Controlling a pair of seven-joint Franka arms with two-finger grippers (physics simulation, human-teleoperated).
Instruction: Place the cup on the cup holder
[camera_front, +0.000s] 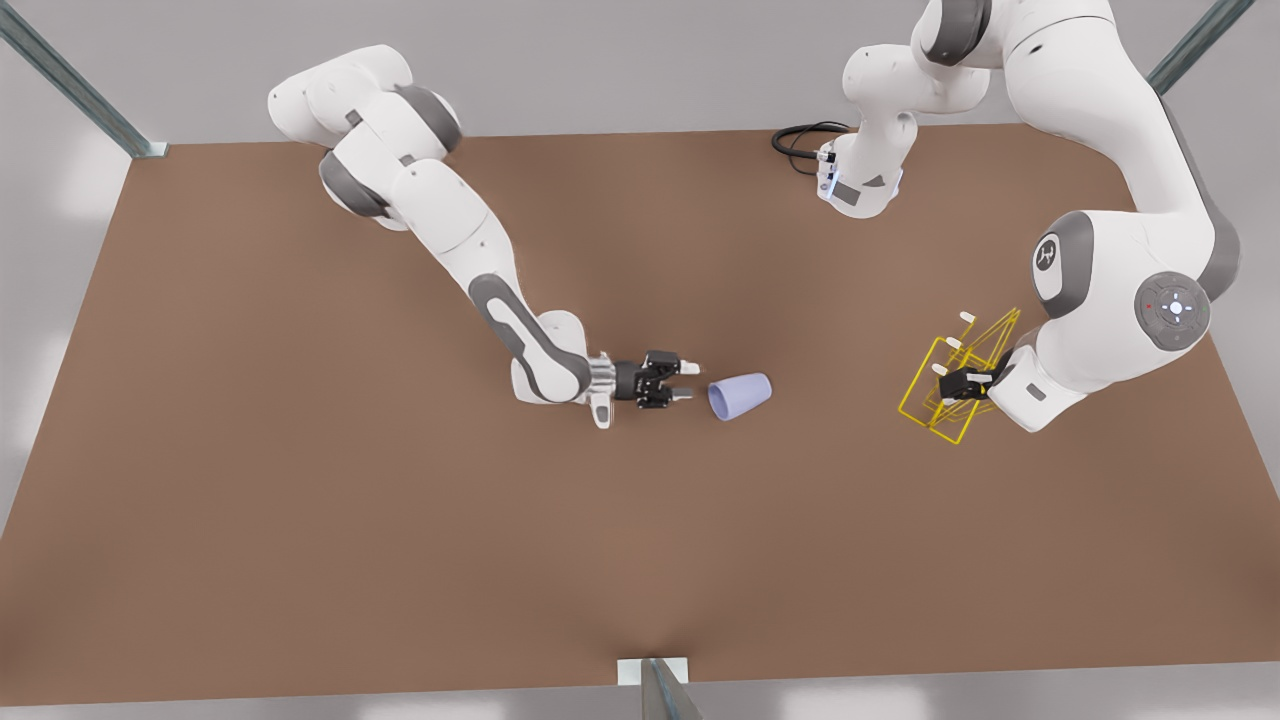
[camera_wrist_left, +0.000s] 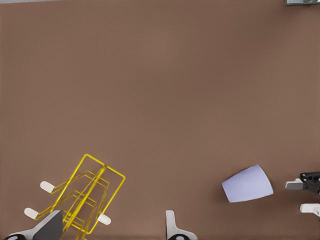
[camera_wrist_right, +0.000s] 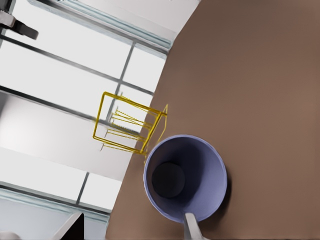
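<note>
cup (camera_front: 740, 396) on table (camera_front: 300, 480), cup holder (camera_front: 950, 385) well right

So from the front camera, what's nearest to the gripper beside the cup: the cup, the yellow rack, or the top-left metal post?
Measured from the right gripper, which is open:
1. cup, lying on its side just past the fingertips.
2. cup holder, off towards the front view's right, with the left gripper over it.
3. metal post, at the table's top-left corner.

yellow cup holder (camera_wrist_left: 82, 197), toppled cup (camera_wrist_left: 247, 184), table (camera_wrist_left: 160, 90)
</note>
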